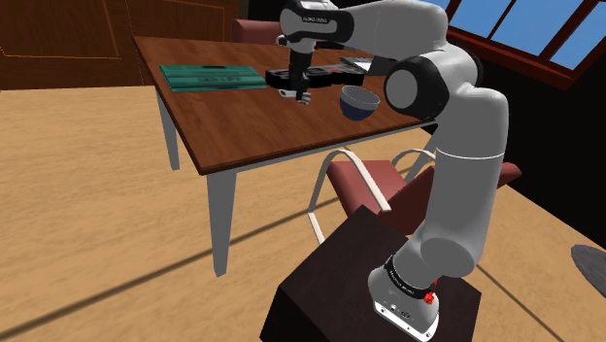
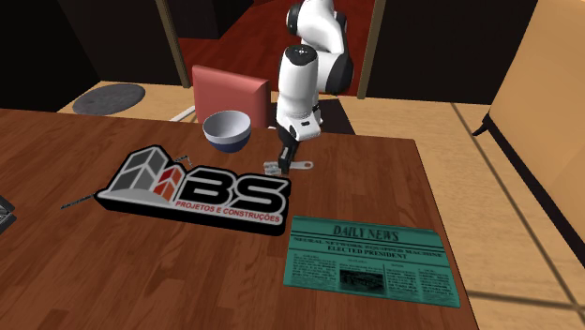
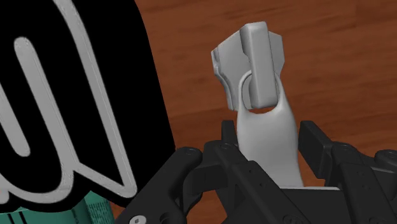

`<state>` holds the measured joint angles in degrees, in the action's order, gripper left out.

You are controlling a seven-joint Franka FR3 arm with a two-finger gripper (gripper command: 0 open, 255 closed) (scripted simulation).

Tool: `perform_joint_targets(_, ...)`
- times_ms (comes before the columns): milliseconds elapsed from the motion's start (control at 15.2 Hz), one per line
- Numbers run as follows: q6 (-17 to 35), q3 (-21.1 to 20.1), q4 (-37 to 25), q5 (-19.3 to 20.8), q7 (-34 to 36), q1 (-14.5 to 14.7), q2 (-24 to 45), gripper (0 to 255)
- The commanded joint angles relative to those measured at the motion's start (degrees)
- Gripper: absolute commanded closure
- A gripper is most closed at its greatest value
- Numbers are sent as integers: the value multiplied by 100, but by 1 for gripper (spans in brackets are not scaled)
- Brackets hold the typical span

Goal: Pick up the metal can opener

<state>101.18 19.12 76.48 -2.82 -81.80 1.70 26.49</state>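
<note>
Gripper (image 3: pixel 268 137) is low over the table (image 2: pixel 94 272), fingers (image 3: pixel 316 140) set close on either side of the opener (image 3: pixel 254 70), on its pale handle, w/ no gap we can make out. We read it as clasped, nothing else held. The opener's long axis runs straight out from betw. the fingers, head end farthest from the palm, so the grip is across the narrow handle, which a lift needs. In the second exterior view it lies upper centre of frame, right under the gripper; resting on the wood or just off it, we can't tell. Bowl (image 2: pixel 226 129) is near, to its left, sign (image 2: pixel 197 187) lower left, paper (image 2: pixel 370 258) lower right; all clear of a straight lift, we judge.
</note>
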Motion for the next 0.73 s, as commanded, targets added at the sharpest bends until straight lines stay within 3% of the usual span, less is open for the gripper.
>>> perform_joint_targets(0, -146, 6, -122, 6, -9, -7, -25, 255)
perform_joint_targets(660, -826, 15, -898, -21, -48, -84, 68, 255)
